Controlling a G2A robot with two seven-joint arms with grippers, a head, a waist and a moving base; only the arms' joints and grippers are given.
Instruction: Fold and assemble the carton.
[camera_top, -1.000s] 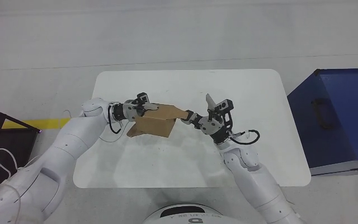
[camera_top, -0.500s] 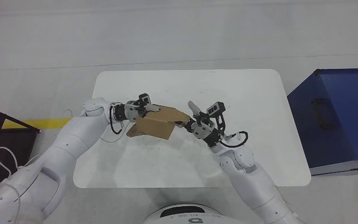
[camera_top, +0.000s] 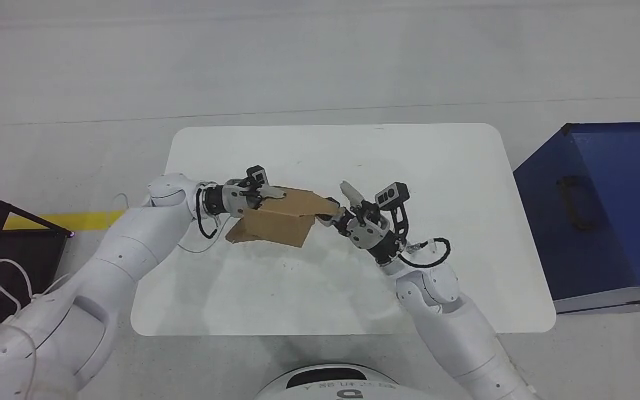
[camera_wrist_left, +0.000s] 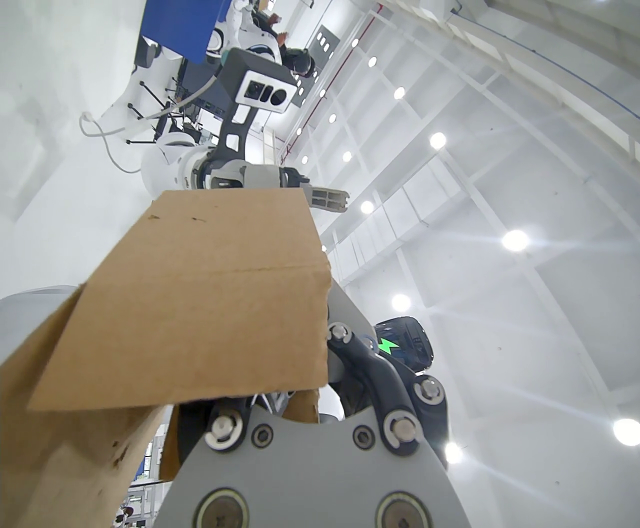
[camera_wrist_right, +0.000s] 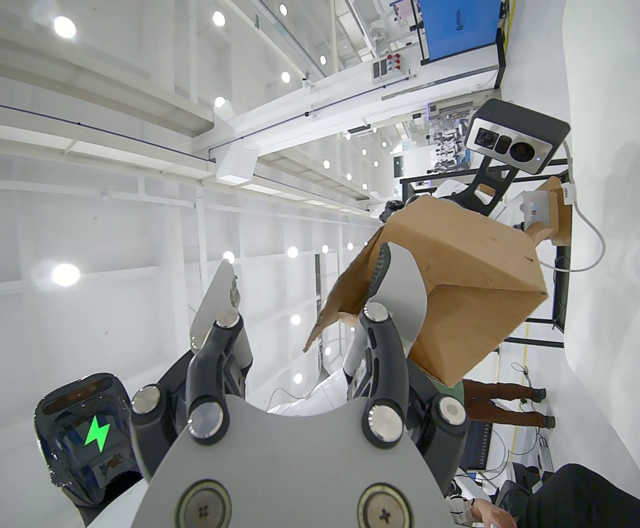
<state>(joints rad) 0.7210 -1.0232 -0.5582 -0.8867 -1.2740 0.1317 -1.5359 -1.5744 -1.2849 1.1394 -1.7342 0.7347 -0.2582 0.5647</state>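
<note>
One carton (camera_top: 282, 217), left tool (camera_top: 258, 196) clamping it, right tool (camera_wrist_right: 301, 278) open against it

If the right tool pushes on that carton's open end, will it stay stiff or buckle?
It likely folds at its creases: the carton is thin cardboard with a loose flap. It probably pivots rather than slides, since the left tool grips only one end. The open right tool has one finger against it.

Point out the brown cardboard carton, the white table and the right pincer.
brown cardboard carton (camera_top: 272, 230), top view, side panel.
white table (camera_top: 450, 180), top view, bare surface.
right pincer (camera_wrist_right: 305, 265), right wrist view, between fingertips.
</note>
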